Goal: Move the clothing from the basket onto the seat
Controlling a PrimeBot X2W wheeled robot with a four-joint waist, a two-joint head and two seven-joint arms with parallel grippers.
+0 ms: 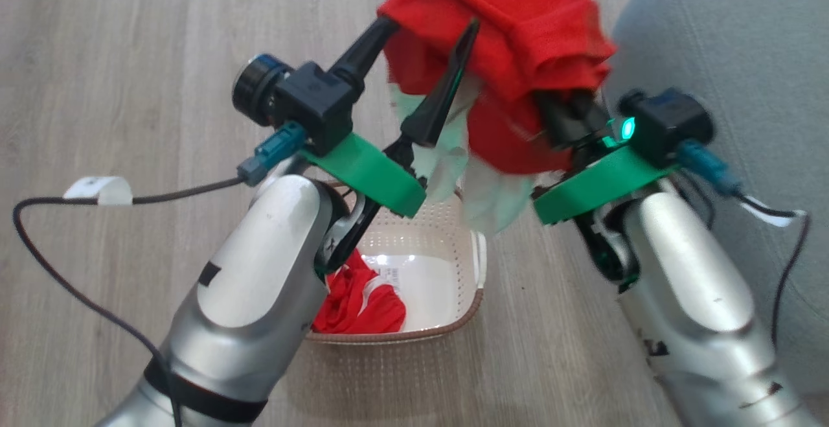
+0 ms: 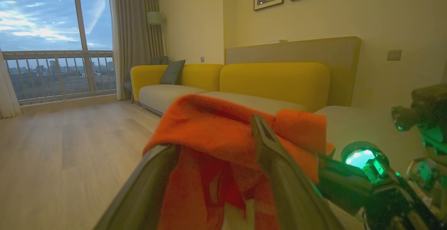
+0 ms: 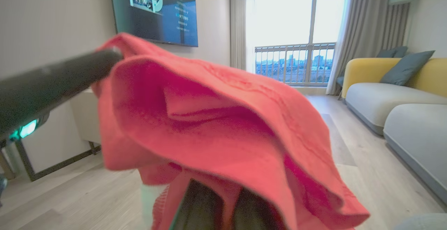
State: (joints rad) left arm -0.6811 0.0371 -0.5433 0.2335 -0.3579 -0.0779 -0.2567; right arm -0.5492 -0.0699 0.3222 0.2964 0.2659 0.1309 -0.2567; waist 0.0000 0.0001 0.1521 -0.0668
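- Silver-grey rounded forearms (image 1: pixel 259 271), black band (image 1: pixel 207 401) on one (left, near elbow).
- Bright green brackets (image 1: pixel 369 171) under boxy black wrist cameras (image 1: pixel 317 100).
- Long dark tapered fingers (image 1: pixel 440 90).
- Black cables (image 1: pixel 194 188), teal connectors (image 1: pixel 278 145), white tag (image 1: pixel 97 190).

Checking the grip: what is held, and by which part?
The red garment, pinched in its lower folds by the right tool; merely draped over the open left tool.

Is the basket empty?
No, not empty. A crumpled red garment lies inside the basket, against its near-left wall.
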